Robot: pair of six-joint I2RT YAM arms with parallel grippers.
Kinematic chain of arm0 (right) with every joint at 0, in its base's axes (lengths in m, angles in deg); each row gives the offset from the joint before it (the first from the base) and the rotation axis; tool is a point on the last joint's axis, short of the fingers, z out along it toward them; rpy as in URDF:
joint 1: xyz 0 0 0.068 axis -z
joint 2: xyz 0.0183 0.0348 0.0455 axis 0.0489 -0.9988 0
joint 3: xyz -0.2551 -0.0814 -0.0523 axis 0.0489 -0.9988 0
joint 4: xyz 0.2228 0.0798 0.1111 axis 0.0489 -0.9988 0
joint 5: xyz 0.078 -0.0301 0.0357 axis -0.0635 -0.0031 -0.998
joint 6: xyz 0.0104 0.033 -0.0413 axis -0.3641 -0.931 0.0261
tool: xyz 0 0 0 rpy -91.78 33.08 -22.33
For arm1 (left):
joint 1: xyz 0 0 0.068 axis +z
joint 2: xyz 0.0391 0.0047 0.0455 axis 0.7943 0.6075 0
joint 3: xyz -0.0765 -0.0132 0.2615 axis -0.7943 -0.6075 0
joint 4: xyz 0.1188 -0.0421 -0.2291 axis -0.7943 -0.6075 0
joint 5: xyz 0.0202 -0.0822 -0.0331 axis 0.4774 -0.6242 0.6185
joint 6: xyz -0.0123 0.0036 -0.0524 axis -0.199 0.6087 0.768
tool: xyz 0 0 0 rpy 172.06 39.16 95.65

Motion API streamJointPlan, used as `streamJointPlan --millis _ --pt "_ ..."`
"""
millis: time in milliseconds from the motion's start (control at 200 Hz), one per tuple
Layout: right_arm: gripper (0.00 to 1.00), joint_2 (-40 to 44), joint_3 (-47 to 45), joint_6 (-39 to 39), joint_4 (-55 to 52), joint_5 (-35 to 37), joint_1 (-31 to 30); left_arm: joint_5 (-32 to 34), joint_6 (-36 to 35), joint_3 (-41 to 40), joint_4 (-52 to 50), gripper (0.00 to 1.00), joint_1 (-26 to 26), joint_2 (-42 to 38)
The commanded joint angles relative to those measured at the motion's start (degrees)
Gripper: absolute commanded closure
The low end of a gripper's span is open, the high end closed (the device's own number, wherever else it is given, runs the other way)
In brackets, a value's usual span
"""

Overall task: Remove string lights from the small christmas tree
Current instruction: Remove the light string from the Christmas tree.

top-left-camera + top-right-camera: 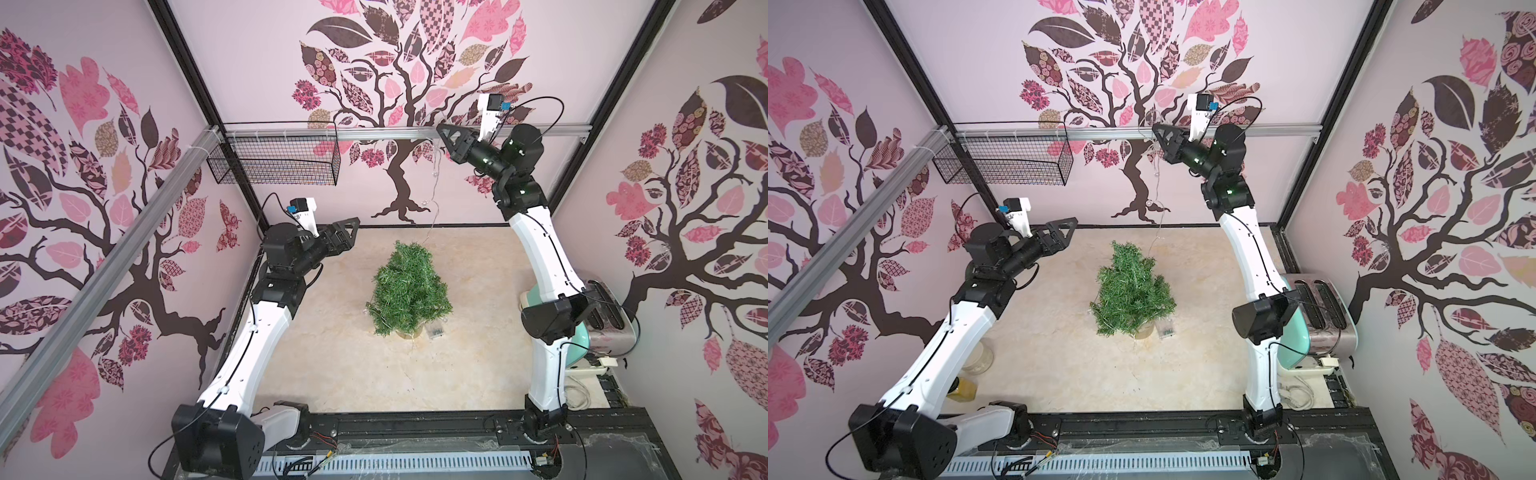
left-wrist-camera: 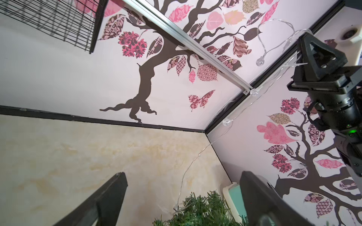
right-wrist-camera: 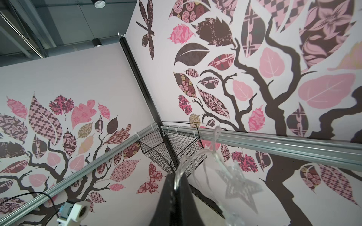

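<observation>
The small christmas tree point(image 1: 409, 291) point(image 1: 1131, 291) stands upright mid-table on its log base, and its top shows in the left wrist view point(image 2: 199, 211). My right gripper point(image 1: 440, 128) point(image 1: 1155, 126) point(image 3: 176, 176) is raised high near the back wall, shut on the string lights point(image 3: 181, 166). A silver star point(image 3: 240, 182) dangles beside it. From there the strand point(image 1: 434, 183) point(image 2: 227, 122) hangs down to the treetop. The clear battery box point(image 1: 435, 331) point(image 1: 1166, 329) lies by the tree's base. My left gripper point(image 1: 355, 222) point(image 1: 1073, 222) point(image 2: 183, 175) hovers left of the tree, open and empty.
A black wire basket point(image 1: 274, 162) hangs on the back rail at the left. A toaster point(image 1: 606, 316) point(image 1: 1320, 311) stands at the right edge behind the right arm. A jar point(image 1: 978, 357) and a yellow bottle point(image 1: 963, 388) sit under the left arm.
</observation>
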State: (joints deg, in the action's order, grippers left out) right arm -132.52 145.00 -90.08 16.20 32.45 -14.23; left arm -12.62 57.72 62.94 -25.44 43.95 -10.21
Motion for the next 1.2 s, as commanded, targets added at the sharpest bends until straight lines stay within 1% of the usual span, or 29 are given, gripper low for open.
streamJointPlan --millis 0,295,415,580,645,725,890,990,1195 --pt "1.0 -3.0 5.3 -5.2 3.3 -2.9 -1.6 -4.6 -0.4 2.6 9.2 0.05 0.2 4.1" --pt "1.0 -8.1 5.5 -14.2 13.2 -3.8 -2.7 -10.0 -3.8 10.2 12.1 0.07 -1.5 17.3" --pt "1.0 -9.9 6.2 -17.9 16.8 -4.0 -3.3 -10.1 -5.8 11.9 12.7 0.07 -3.8 21.6" --pt "1.0 -11.4 6.2 -23.3 22.2 -3.6 -3.9 -10.4 -5.8 13.6 14.6 0.08 -5.9 26.7" --pt "1.0 -12.1 6.3 -25.9 24.8 -3.2 -4.1 -10.4 -5.1 13.3 16.0 0.08 -5.9 27.6" --pt "1.0 -12.7 6.7 -26.7 25.7 -2.8 -4.6 -10.2 -4.2 12.6 18.1 0.08 -6.0 28.1" --pt "1.0 -13.6 6.7 -29.9 28.7 -3.3 -5.4 -9.6 -4.5 12.6 18.4 0.08 -7.2 28.8" --pt "1.0 -13.9 6.7 -32.4 30.9 -3.2 -5.8 -9.5 -3.5 12.5 19.8 0.08 -7.6 29.5" --pt "1.0 -14.2 6.7 -33.6 32.5 -3.6 -6.9 -9.0 -0.8 11.0 23.7 0.09 -7.9 29.9"
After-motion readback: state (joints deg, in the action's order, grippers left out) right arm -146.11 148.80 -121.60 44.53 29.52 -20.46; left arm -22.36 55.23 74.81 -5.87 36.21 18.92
